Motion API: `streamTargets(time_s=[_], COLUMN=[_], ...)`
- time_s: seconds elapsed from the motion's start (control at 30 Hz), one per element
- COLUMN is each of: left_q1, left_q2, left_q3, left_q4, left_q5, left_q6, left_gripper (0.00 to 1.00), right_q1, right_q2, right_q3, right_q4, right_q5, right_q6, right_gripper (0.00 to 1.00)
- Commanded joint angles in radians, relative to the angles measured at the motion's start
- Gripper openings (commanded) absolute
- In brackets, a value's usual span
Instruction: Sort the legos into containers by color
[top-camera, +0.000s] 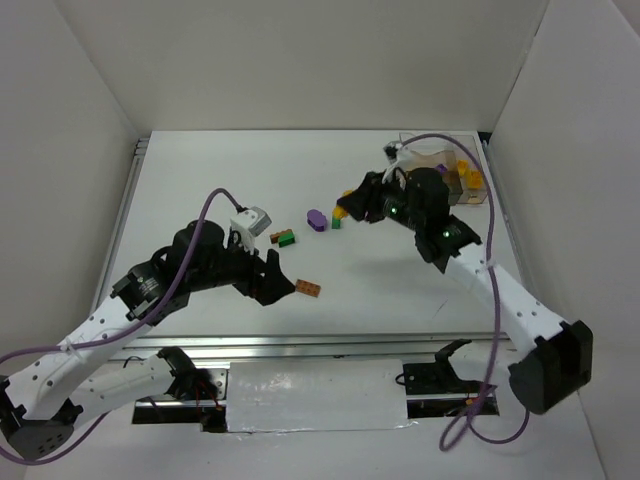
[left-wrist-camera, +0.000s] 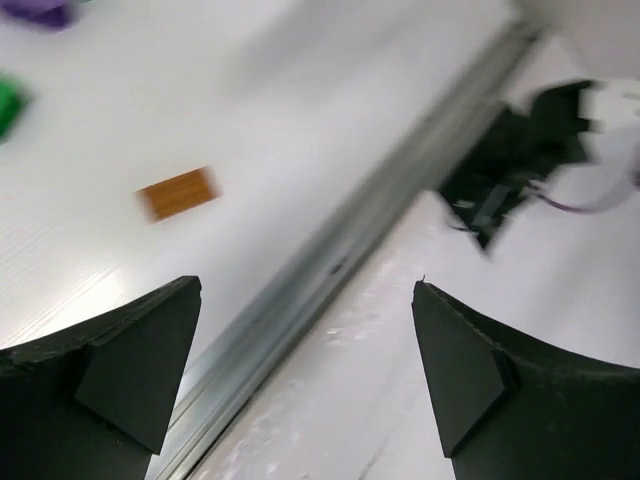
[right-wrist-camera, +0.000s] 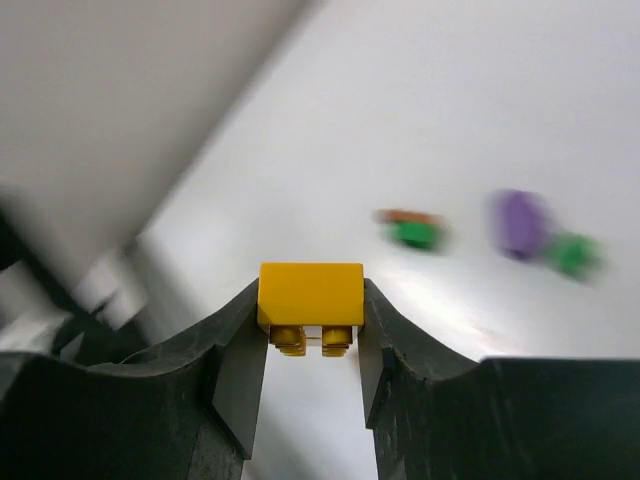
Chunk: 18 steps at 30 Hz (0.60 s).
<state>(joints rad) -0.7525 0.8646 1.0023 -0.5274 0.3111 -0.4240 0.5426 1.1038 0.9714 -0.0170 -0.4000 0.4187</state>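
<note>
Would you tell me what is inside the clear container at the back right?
Yellow bricks show in the container, by its right wall; the right arm covers its near-left part.

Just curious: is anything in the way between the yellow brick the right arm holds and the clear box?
Nothing visible on the table. Between the yellow brick in the right gripper and the clear box is only the arm's own wrist; the purple brick and green brick lie the other way.
</note>
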Motion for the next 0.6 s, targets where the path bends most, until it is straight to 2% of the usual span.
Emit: streamTargets(time_s=[0.0, 0.03, 0.07, 0.13, 0.17, 0.2, 0.27, 0.37, 0.43, 0.47, 0.57], left_q1=[-0.002, -0.002, -0.002, -0.005, -0.005, -0.005, -0.001, -0.001, -0.001, -0.001, -0.001], left_q2=[-0.007, -0.022, -0.035, -0.077, -0.082, -0.104, -0.118, -0.099, -0.088, -0.076, -0.068], left_q3=[0.022, -0.008, -0.033, -0.068, -0.067, -0.071, -0.09, -0.087, -0.09, -0.088, -0.085], left_q4=[-0.198, -0.209, -0.212, -0.172, -0.177, -0.166, -0.158, -0.169, -0.158, -0.16, -0.161], left_q5=[-0.418, -0.463, -0.522, -0.518, -0.498, -0.51, -0.559, -0.557, -0.537, -0.527, -0.53], left_q6=[0.021, 0.018, 0.004, -0.012, -0.006, -0.007, -0.033, -0.032, -0.019, -0.016, -0.018], left_gripper=[1.0, 1.0, 1.0, 0.99, 1.0, 1.0, 1.0, 0.99, 0.99, 1.0, 1.0], right_q1=[-0.176, -0.216, -0.307, -0.386, -0.467, -0.501, -0.565, -0.628, -0.647, -0.658, -0.7], right_q2=[0.143, 0.248, 0.305, 0.489, 0.546, 0.645, 0.714, 0.856, 0.927, 0.996, 1.094], right_q3=[0.125, 0.16, 0.211, 0.369, 0.433, 0.548, 0.636, 0.807, 0.9, 0.996, 1.119], right_q4=[-0.151, -0.184, -0.208, -0.271, -0.3, -0.346, -0.35, -0.32, -0.359, -0.382, -0.419], right_q5=[0.382, 0.508, 0.556, 0.657, 0.715, 0.736, 0.748, 0.875, 0.934, 0.979, 0.957], right_q6=[-0.064, -0.075, -0.072, -0.06, -0.023, -0.002, 0.015, 0.0, -0.015, -0.018, -0.073], right_gripper=[0.0, 0.0, 0.0, 0.0, 0.0, 0.0, 0.0, 0.0, 0.0, 0.0, 0.03])
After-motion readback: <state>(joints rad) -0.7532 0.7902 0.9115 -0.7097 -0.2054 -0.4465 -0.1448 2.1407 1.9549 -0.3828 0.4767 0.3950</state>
